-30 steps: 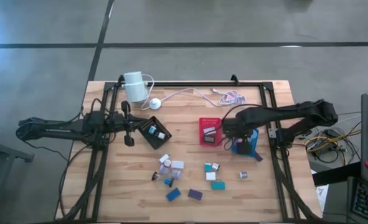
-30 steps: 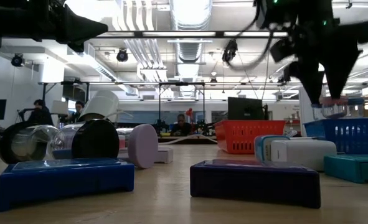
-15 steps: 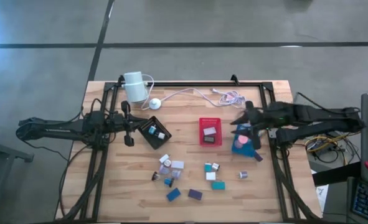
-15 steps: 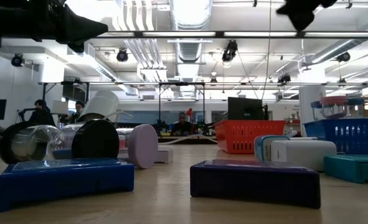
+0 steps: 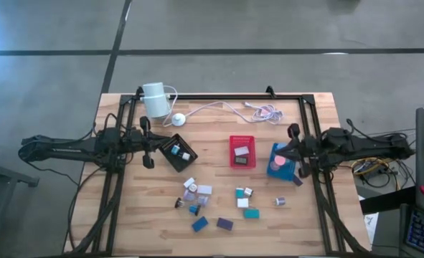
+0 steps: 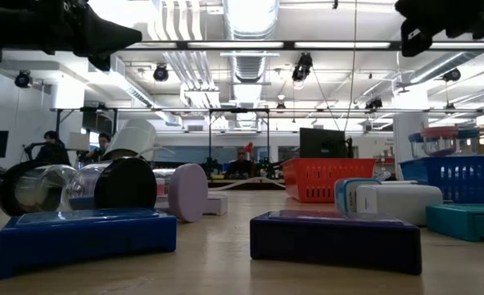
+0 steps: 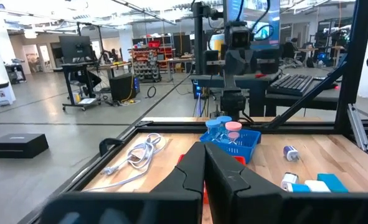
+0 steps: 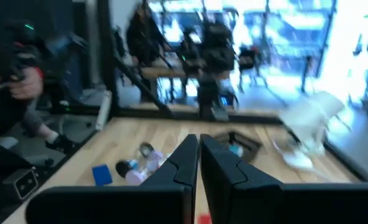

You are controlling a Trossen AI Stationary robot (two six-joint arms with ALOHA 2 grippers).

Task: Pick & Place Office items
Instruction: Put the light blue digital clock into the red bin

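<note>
The office items (image 5: 219,204), small blocks and short cylinders, lie loose on the near middle of the wooden table. Close up are a blue block (image 6: 86,233) and a purple block (image 6: 336,238). A pink-topped piece (image 5: 275,163) stands in the blue tray (image 5: 283,172); it also shows in the low view (image 6: 440,139). My right gripper (image 5: 289,149) hangs above that tray's right side, shut and empty (image 8: 197,146). My left gripper (image 5: 156,143) waits shut (image 7: 203,152) just left of the black tray (image 5: 177,152).
The red tray (image 5: 242,150) holds a white piece and the black tray a few small ones. A white cylinder (image 5: 154,99) and its cable (image 5: 226,107) lie at the far edge. Black frame rails (image 5: 316,186) run along the table's sides.
My right gripper has let go of the pink-topped piece, which now stands in the blue tray. It has risen and turned from pointing down to level, staying over the tray's right side.
</note>
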